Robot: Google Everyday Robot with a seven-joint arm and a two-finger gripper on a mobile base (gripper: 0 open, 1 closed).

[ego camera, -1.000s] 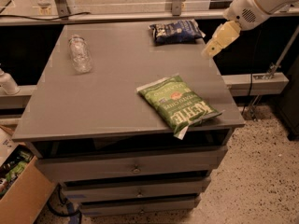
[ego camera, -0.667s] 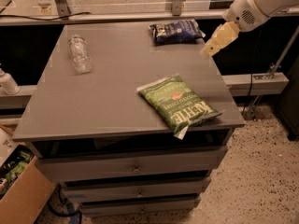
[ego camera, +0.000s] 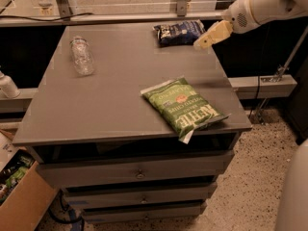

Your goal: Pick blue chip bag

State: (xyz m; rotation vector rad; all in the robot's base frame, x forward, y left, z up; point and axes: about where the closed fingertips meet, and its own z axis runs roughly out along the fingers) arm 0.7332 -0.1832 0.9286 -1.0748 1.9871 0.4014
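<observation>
The blue chip bag [ego camera: 179, 32] lay at the top centre of the frame, long axis running left to right near the far edge of the grey tabletop [ego camera: 120, 90], just left of the hand [ego camera: 199, 42] — apart or together, I could not tell — with a green bag [ego camera: 183, 107] well below it.

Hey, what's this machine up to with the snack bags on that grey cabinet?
A robot arm is going after the blue chip bag, which lies flat at the far edge of the cabinet top. Its tool hangs close beside the bag's right end and has not lifted it yet. A green chip bag lies at the front right edge, and a plastic bottle lies on its side at the far left; neither is being handled.
</observation>
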